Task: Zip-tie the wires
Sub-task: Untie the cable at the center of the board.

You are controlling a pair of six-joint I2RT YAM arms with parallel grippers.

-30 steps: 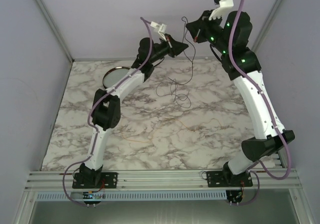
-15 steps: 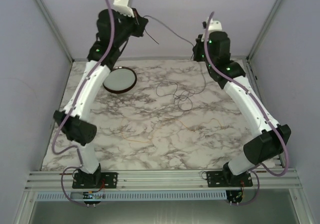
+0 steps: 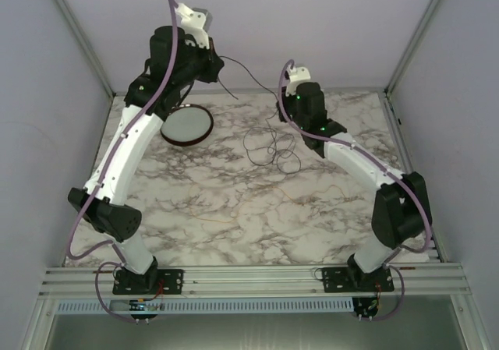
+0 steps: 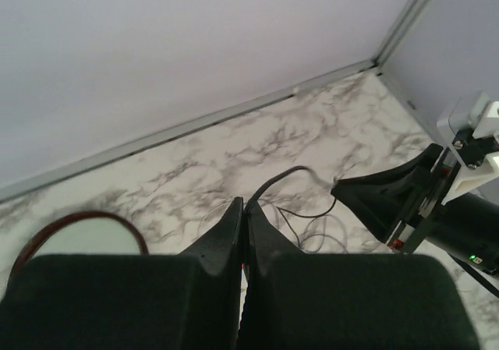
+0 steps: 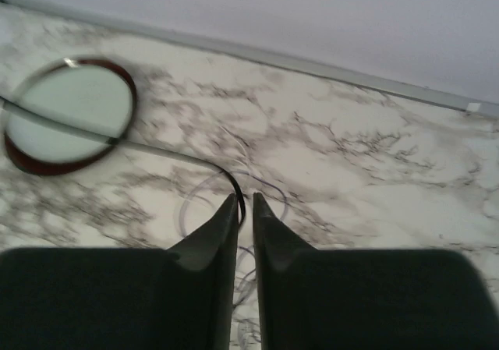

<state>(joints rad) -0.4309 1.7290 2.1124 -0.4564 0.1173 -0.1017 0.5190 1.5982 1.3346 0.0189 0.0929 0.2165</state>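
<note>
A: What moved?

B: Both arms. A second ago the grippers were nose to nose, high at the back wall, with loops dangling under them. Now the left gripper has swung off left and sits high above the dish. The right gripper has dropped toward the table, just beside the pile.

A: Jaws?

B: Left pinched closed, right slightly open and opening. One dark strand runs from the left tips across to the right tips, but only the left looks clamped on the wires.

A: Rest of the wires?

B: Loose loops on the marble, right of the dish, roughly where they lay before.

A: Zip tie?

B: Can't find it. No clear white strip in any view. There's a pale streak crossing the right wrist view, too blurred to call.

A: Progress?

B: Early, I'd say. Pulling apart only stretched one strand; nothing is bundled or tied. The loops need gathering and the tie needs fetching. That thin strand could slip out.
</note>
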